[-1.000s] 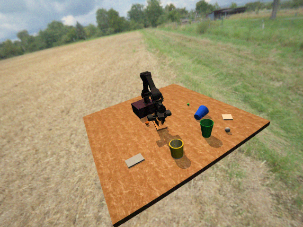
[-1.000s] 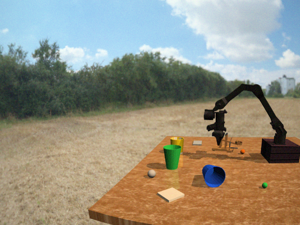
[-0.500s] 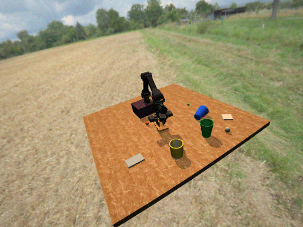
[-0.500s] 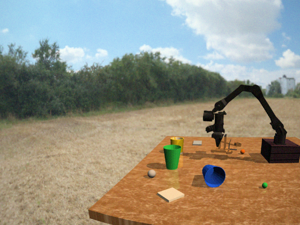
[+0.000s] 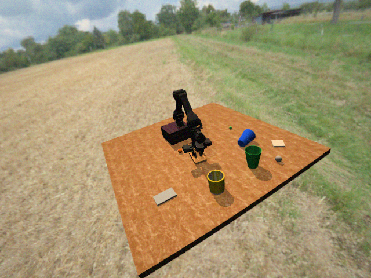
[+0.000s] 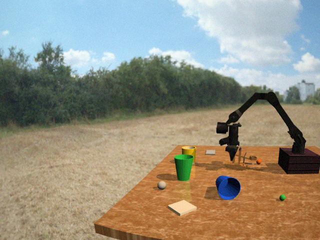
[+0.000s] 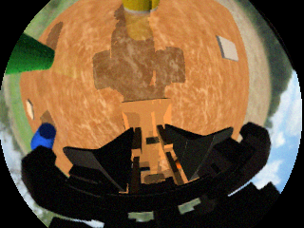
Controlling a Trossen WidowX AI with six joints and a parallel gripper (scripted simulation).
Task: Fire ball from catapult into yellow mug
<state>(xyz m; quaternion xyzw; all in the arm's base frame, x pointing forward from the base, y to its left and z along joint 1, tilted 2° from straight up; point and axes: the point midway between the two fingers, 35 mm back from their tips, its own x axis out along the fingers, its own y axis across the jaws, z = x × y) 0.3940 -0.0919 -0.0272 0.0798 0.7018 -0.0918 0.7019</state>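
Observation:
The wooden catapult (image 5: 199, 160) (image 6: 240, 156) (image 7: 147, 111) stands on the table in front of the arm's base. My gripper (image 5: 197, 155) (image 6: 232, 159) (image 7: 149, 128) points down and is shut on the catapult's side uprights. The yellow mug (image 5: 216, 185) (image 6: 190, 151) (image 7: 139, 5) stands upright; in the wrist view it is beyond the catapult's front end, nearly in line and slightly left. An orange ball (image 5: 179, 150) (image 6: 258, 161) (image 7: 179, 166) lies on the table beside the catapult. I cannot tell whether anything lies in the catapult's cup.
A green cup (image 5: 253, 158) (image 6: 183, 169) (image 7: 28, 54) stands upright. A blue cup (image 5: 246, 138) (image 6: 227, 188) (image 7: 44, 137) lies on its side. A grey ball (image 5: 278, 158) (image 6: 161, 184), a green ball (image 5: 230, 127) (image 6: 282, 197), a pale tile (image 5: 278, 143) (image 6: 182, 207) and a grey tile (image 5: 164, 196) (image 6: 210, 152) (image 7: 227, 48) lie about.

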